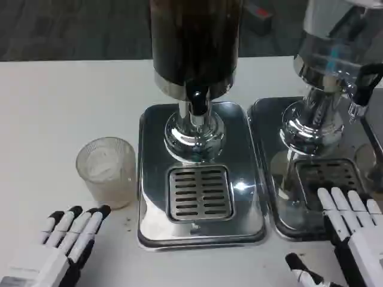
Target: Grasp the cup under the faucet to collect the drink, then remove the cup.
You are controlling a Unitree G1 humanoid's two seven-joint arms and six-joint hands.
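Two hands low on the white table (54,101), both holding nothing. My left hand (60,248) rests with fingers loosely apart, tips just short of the frosted plastic cup (106,171). Cup stands upright, left of the dark drink dispenser (196,45), beside its steel drip tray (200,176), not under the faucet (197,101). My right hand (347,236) lies spread at the second dispenser's tray (269,155).

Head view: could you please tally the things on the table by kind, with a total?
Drink dispensers: 2, one with dark drink, one clear
Metal drip trays: 2, centre, right
Frosted cups: 1
Robot hands: 2, left, right
Total: 7
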